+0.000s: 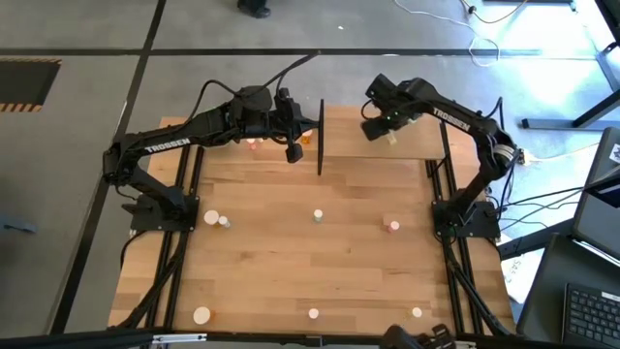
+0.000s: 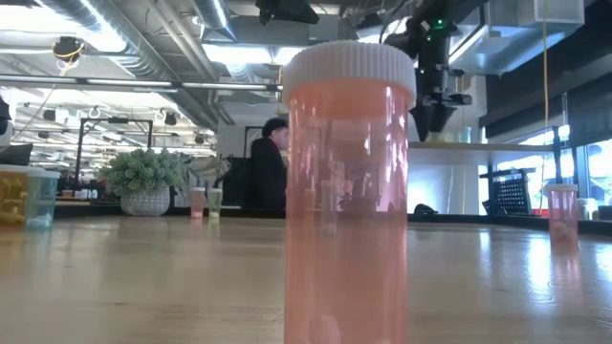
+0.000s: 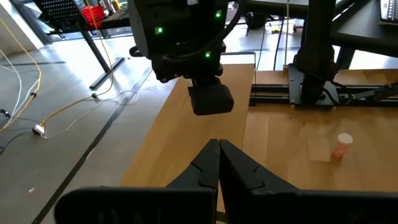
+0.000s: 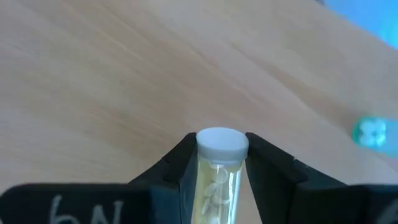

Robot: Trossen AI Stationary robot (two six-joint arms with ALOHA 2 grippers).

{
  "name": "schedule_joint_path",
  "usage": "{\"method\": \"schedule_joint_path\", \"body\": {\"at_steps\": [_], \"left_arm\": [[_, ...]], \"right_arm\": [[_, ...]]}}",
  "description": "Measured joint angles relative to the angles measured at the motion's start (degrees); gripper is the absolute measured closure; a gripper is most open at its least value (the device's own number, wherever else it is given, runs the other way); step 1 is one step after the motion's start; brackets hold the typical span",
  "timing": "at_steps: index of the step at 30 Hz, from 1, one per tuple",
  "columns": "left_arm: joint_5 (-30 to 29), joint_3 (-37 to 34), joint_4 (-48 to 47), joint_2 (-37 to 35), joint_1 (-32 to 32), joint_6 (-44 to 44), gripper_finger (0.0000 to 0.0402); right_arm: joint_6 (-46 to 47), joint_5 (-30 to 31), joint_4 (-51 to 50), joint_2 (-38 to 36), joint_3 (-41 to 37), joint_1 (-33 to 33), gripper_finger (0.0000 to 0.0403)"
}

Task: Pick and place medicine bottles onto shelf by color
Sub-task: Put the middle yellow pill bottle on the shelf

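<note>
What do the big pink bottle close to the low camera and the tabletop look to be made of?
The pink-red see-through bottle looks like glossy translucent plastic: the room shows through it, under a ribbed white cap, likely plastic. The light wooden tabletop looks like smooth jointed planks: seams and grain show, with soft reflections.

Translucent plastic bottle (image 2: 346, 191), ribbed cap (image 2: 349, 69)

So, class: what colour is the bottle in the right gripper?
Yellowish bottle, white cap; right wrist view.
</note>
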Motion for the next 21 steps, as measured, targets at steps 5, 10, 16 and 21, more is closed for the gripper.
{"method": "schedule_joint_path", "body": {"at_steps": [5, 10, 16, 21], "left_arm": [[0.0, 0.0, 0.0, 0.0, 0.0, 0.0, 0.0401], [0.0, 0.0, 0.0, 0.0, 0.0, 0.0, 0.0401], [0.0, 0.0, 0.0, 0.0, 0.0, 0.0, 0.0401], [0.0, 0.0, 0.0, 0.0, 0.0, 0.1, 0.0401]], "right_arm": [[-1.1, 2.1, 5.2, -2.3, 0.0, 2.1, 0.0280], [-1.1, 8.4, 8.4, -5.6, 0.0, 4.5, 0.0280], [-2.4, 15.8, 14.3, -9.2, 0.0, 6.9, 0.0279], [-2.8, 23.2, 16.3, -11.5, 0.0, 8.6, 0.0279]]}}
